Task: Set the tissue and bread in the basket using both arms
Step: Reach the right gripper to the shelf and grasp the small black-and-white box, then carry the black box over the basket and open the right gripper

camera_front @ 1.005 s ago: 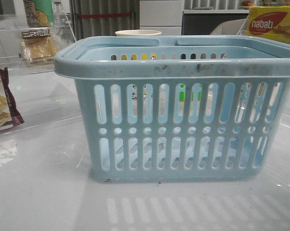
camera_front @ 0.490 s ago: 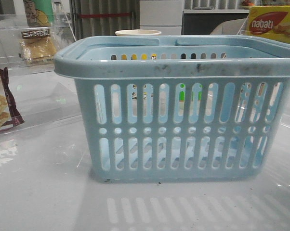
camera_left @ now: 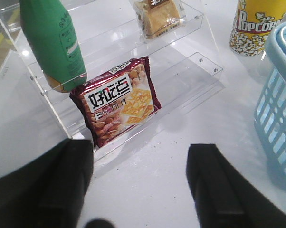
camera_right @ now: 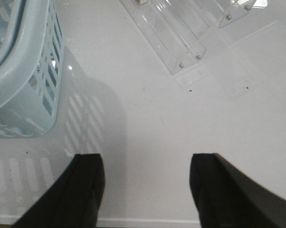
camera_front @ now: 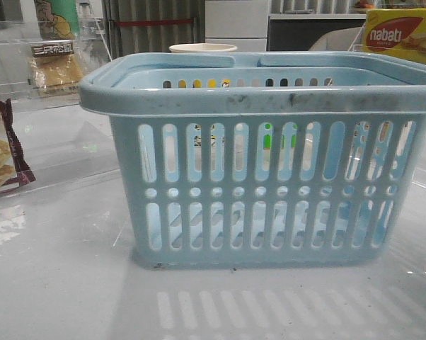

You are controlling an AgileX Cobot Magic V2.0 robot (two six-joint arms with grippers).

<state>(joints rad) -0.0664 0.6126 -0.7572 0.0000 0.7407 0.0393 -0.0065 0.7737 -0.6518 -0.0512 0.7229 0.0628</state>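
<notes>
Blue basket (camera_front: 262, 184) on table w/ bread (camera_left: 157, 16) on acrylic shelf; left gripper (camera_left: 140, 185) & right gripper (camera_right: 145, 190) both spread, empty.

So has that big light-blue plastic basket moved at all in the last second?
No. The light-blue plastic basket sits in the same spot, lined up unchanged against the yellow nabati box behind it.

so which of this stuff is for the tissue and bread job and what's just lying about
For the job:
- light-blue slotted plastic basket
- tan bread in clear packet
- tissue: not in view

Just lying about:
- maroon-edged snack bag
- green bottle
- yellow popcorn cup
- yellow nabati box
</notes>
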